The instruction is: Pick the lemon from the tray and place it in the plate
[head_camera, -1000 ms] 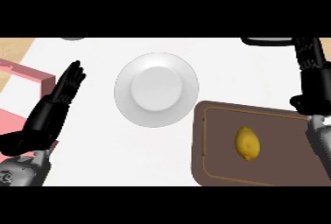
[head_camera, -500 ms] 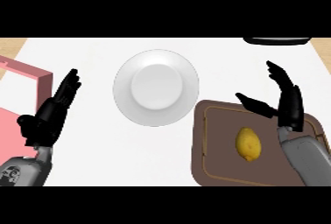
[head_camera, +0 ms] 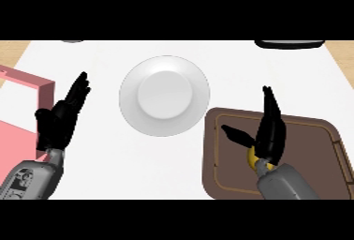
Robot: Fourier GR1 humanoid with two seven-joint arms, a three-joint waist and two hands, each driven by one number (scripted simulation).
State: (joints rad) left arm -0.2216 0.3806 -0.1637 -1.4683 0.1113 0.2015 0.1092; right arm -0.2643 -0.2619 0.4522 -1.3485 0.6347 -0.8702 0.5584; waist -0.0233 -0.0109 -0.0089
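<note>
You see the right robot hand (head_camera: 271, 136) coming up from the lower edge on its grey forearm and standing over the brown tray (head_camera: 228, 180). Its fingers (head_camera: 268, 105) are straight and close together, pointing toward the far side of the bench (head_camera: 97, 168). The thumb (head_camera: 239, 136) sticks out to the left, toward the plate (head_camera: 165, 96). Note the hand as open, gripping nothing. The lemon (head_camera: 253, 159) lies in the tray, right under the heel of this hand. Only a small yellow patch shows between the thumb's base and the wrist. You cannot tell from this view whether the hand touches the fruit or hangs above it. The tray sits on the bench's right part; its dark inner floor shows bare around the hand, with a thin lighter line running inside the rim. The white round plate lies on the bench just left of the tray's far left corner, near it but apart, and it holds nothing. The left robot hand (head_camera: 59, 122) shows at the view's left, open with fingers up, held at the right edge of a pink box (head_camera: 17, 136). Only one corner of that box is in view. At the far edge of the bench, to the right, you see part of a dark object (head_camera: 290, 43).
</note>
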